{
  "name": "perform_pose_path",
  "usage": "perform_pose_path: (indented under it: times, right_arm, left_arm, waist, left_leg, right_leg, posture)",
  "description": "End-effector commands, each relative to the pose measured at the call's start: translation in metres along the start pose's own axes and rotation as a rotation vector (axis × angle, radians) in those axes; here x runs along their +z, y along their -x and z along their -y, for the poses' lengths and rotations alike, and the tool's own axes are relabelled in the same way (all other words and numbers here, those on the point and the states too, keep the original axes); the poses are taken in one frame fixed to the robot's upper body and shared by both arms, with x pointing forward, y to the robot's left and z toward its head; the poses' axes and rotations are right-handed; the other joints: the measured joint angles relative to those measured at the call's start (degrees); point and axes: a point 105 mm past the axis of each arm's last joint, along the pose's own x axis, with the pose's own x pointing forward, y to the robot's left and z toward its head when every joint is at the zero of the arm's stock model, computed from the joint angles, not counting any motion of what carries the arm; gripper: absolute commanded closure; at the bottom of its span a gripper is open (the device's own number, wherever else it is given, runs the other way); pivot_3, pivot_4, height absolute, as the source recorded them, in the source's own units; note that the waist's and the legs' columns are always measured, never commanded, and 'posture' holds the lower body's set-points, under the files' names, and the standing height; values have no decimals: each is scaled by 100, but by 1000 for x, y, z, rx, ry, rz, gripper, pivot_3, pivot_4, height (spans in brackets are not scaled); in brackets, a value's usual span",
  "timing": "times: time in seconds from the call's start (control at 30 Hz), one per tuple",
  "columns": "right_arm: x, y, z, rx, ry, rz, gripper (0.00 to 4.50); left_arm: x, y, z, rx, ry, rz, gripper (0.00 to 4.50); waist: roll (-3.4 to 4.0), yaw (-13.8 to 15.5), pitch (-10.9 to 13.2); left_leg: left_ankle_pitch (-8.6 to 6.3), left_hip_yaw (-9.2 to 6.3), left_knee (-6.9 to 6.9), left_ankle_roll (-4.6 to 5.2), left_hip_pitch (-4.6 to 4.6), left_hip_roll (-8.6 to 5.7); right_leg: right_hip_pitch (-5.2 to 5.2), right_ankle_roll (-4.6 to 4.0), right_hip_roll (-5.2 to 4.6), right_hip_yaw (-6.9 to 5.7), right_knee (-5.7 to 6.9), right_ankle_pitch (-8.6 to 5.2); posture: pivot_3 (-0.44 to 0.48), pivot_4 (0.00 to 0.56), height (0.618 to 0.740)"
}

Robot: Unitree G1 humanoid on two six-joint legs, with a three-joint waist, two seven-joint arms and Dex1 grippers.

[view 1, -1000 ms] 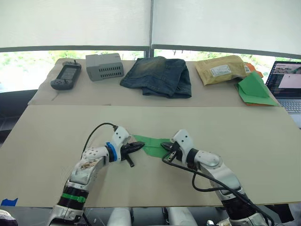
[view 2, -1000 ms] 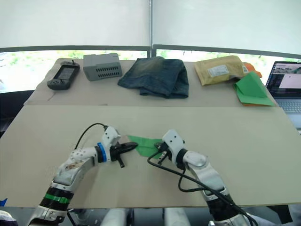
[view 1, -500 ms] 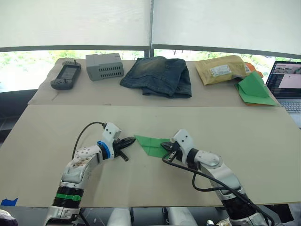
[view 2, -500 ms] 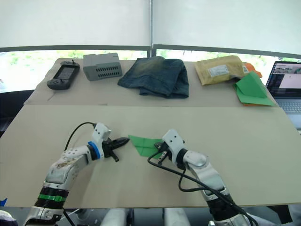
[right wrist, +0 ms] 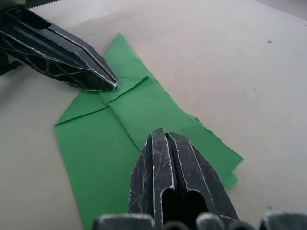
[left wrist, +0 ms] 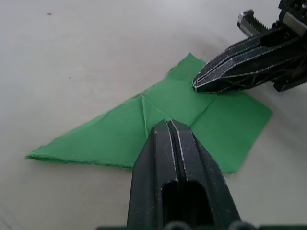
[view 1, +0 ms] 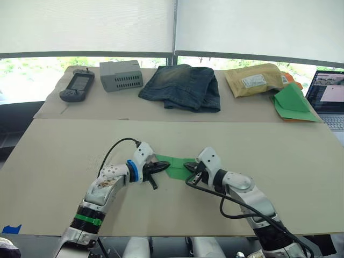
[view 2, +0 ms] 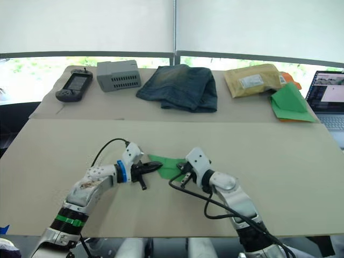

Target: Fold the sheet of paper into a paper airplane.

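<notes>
Both arms reach in from the bottom of the head views and meet near the lower centre. The left gripper [view 1: 159, 167] points right, fingers pressed together, its forearm running down to the lower left. The right gripper [view 1: 191, 167] points left, fingers also together, tip low, its elbow bent and forearm dropping to the lower right, a black cable looping beneath it.

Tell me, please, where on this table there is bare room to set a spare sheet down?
The near board is bare left of the left gripper, and right of the right gripper toward the laptop. It is crowded mid-board around the sheet of paper, and along the far strip from the handheld device to the padded envelope.
</notes>
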Motion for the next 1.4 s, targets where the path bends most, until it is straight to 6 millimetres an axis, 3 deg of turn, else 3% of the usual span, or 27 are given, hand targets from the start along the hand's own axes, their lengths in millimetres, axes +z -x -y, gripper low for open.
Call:
perform_pose_path:
  times: [0.03, 0.33, 0.53, 0.9, 0.93, 1.13, 1.33, 1.4]
  right_arm:
    - [-6, 5, -3, 23, -36, -33, 4468]
    - [31, 28, 11, 80, -102, 78, 4468]
    - [44, 37, 29, 88, -81, 77, 4468]
    - [48, 49, 33, 185, -209, 57, 4500]
    - [47, 49, 35, 179, -198, 51, 4500]
    - [39, 44, 45, 145, -181, 13, 2641]
    - [31, 37, 55, 141, -248, -2, 2641]
    - [34, 30, 53, 191, -370, 31, 2641]
  left_arm:
    - [-17, 2, -9, 51, 30, -64, 4500]
    - [-5, -3, 4, 0, 45, -11, 4500]
    - [9, 10, 3, 27, 37, 6, 4500]
    - [41, 50, -5, 72, 47, 60, 967]
    - [41, 53, -4, 65, 49, 61, 967]
    - [29, 71, 0, 67, 35, 29, 915]
    - [14, 80, 0, 83, 37, -22, 915]
    - [9, 81, -2, 102, 30, -39, 915]
  waist:
    - [0, 1, 0]
    - [3, 17, 4]
    - [2, -8, 8]
    - [1, 2, 33]
    - [2, 2, 34]
    - [2, -14, 37]
    - [2, 10, 41]
    - [2, 9, 42]
  left_leg:
    - [0, 0, 0, 0, 0, 0]
    - [0, -1, 0, 0, -17, -4]
    - [0, -2, 0, 0, -28, -4]
    - [-1, -5, -2, 2, -41, -4]
    - [-2, -4, -2, 3, -41, -5]
    - [-3, 0, -2, 5, -40, -4]
    - [-3, 0, -2, 5, -39, -4]
    - [-3, 0, -2, 5, -39, -5]
  right_leg:
    - [0, 0, 0, 0, 1, 0]
    - [-12, 2, -5, 0, -2, 1]
    - [-20, 2, -5, -1, -9, 1]
    - [-28, 1, -7, -3, -14, 0]
    - [-28, 1, -7, -3, -16, 0]
    - [-29, 1, -9, -3, -15, 0]
    - [-30, 0, -9, -3, -12, 0]
    - [-30, 0, -10, -3, -14, 0]
  posture:
    - [0, 150, 740]
    - [0, 150, 740]
    - [0, 150, 740]
    - [0, 150, 740]
    - [0, 150, 740]
    - [0, 150, 740]
    - [0, 150, 740]
    - [0, 150, 740]
